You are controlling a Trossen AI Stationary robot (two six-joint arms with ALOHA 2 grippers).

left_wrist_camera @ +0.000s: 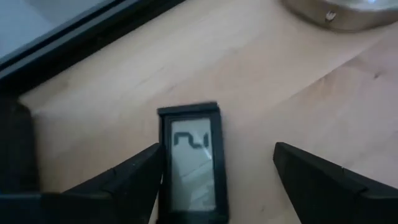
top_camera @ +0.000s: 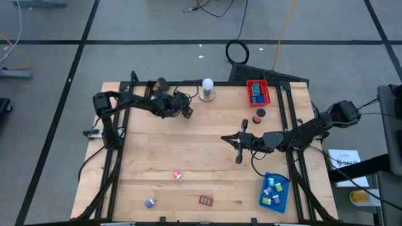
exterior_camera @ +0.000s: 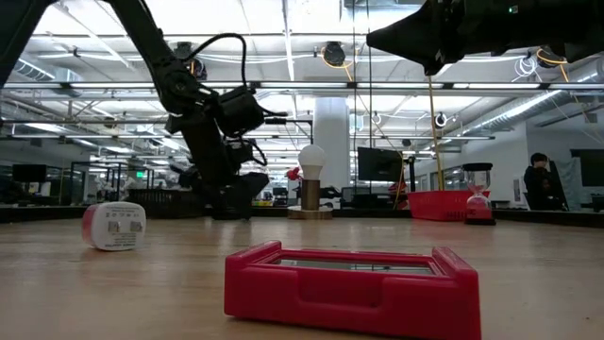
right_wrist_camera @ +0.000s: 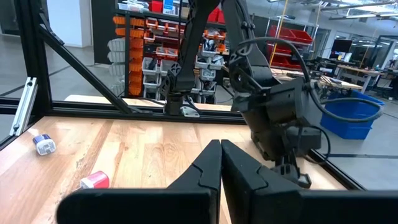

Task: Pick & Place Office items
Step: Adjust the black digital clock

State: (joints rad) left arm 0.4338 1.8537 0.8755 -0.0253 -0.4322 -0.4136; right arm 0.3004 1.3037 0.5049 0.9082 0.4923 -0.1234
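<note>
My left gripper [top_camera: 186, 112] [left_wrist_camera: 214, 186] is open and low over the table's far middle, beside the white ball on its grey base [top_camera: 206, 88]. A small black-framed digital display lies flat on the table between its fingers, close against one of them. My right gripper [top_camera: 238, 142] [right_wrist_camera: 221, 168] is shut and hangs empty above the table's middle right. Loose on the near part of the table lie a pink-and-white plug [top_camera: 178, 176] [exterior_camera: 113, 226], a blue-purple piece [top_camera: 150, 202] and a flat red case [top_camera: 206, 200] [exterior_camera: 351, 286]. My left gripper comes down on the black-framed display from above, with its fingers along the display's long sides. One finger [left_wrist_camera: 124, 183] stands right at the display's long edge [left_wrist_camera: 163, 168]. Whether it touches, I cannot tell. The other finger is well clear.
A red tray [top_camera: 266, 93] at the far right holds blue and green pieces. A blue tray [top_camera: 284, 199] at the near right holds several small pieces. A small red-and-black hourglass [top_camera: 259, 115] [exterior_camera: 478, 194] stands between the trays. Bare wood shows across the table's middle and left.
</note>
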